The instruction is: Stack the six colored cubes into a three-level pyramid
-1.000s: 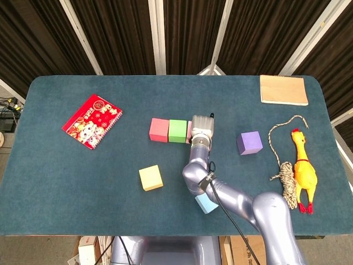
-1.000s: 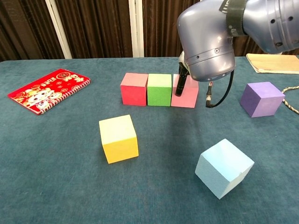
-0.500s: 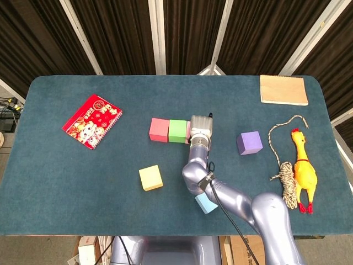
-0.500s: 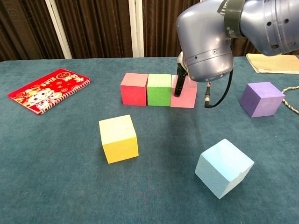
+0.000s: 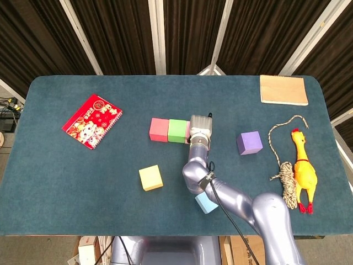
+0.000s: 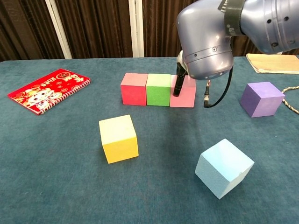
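While my right hand point(image 5: 201, 128) sits over the pink cube point(image 6: 186, 93) at the right end of the base row, my own wrist hides most of it, so I cannot tell whether I am pinching the cube or only pressing it; one dark finger point(image 6: 177, 87) lies down its near face. I judge the job now is to seat it flush against the green cube point(image 6: 158, 89), which touches the red cube point(image 6: 134, 88), then lift straight up without dragging. The yellow cube point(image 6: 118, 138) and light blue cube point(image 6: 224, 167) wait nearer me, the purple cube point(image 6: 261, 98) to the right, all well apart. The bench point(image 5: 66, 182) offers open room nearby.
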Available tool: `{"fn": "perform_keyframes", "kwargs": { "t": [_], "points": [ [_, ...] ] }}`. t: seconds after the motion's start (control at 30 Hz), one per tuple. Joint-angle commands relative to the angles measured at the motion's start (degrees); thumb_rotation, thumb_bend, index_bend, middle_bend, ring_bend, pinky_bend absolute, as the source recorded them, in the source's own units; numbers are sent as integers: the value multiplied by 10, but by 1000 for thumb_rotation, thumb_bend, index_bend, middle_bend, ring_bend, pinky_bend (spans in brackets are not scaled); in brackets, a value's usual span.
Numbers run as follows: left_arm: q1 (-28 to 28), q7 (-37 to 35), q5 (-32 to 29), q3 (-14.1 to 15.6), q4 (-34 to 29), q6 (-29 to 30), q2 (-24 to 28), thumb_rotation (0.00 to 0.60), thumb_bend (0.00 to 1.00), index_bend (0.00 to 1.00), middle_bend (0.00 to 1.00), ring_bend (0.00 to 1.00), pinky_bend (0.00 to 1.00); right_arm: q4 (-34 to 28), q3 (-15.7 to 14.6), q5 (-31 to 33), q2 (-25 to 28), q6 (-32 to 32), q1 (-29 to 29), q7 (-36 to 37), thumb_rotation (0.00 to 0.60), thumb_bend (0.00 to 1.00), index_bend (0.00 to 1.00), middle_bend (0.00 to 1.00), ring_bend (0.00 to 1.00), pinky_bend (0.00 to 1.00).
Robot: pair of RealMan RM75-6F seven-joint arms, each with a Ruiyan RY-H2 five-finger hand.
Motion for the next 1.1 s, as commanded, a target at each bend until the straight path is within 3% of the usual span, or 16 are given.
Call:
{"fn": "perform_keyframes", "kwargs": {
  "t": [0.03,1.1],
  "points": [
    [0,0,-1,0,0,0,0,600,316,146,115,6,0,-1,1,1,1,1,-1,-2,600,802,524,508,329,0],
    [-1,0,-2,-2,2,-1,-3,600,316,146,114,6,0,0,10,9,4,-6,-4,0,600,797,463,444,295,0]
  ]
}}
